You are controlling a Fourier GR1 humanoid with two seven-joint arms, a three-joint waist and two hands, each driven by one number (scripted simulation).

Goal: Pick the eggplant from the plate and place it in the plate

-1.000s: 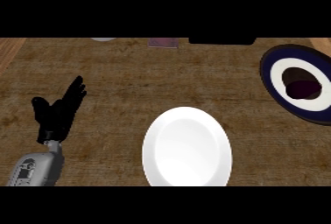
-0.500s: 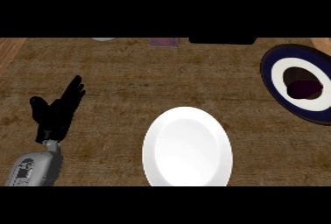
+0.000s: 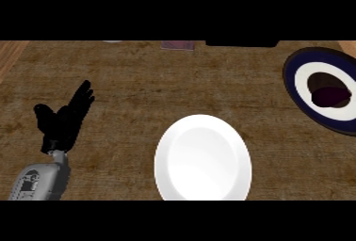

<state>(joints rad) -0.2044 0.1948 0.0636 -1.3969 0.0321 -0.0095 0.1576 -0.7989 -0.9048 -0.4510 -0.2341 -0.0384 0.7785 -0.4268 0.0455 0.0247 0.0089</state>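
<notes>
At the far right of the brown, wood-grained bench (image 3: 173,84), a dark blue plate (image 3: 295,87) with a white inner ring lies partly cut off by the view's edge. On the middle of that plate sits the eggplant (image 3: 330,96), a small, rounded, dark purple shape. Near the lower middle of the view lies a plain white plate (image 3: 201,160), well apart from the blue one and carrying nothing. Over at the left side, the left hand (image 3: 62,124) shows above its grey forearm (image 3: 42,181), with straight fingers spread apart, pointing up and slightly right, holding nothing and resting near the edge. It is well apart from both plates. Along the top edge, a small reddish object (image 3: 179,45) and a dark object (image 3: 240,43) are partly visible, too cut off to identify.
</notes>
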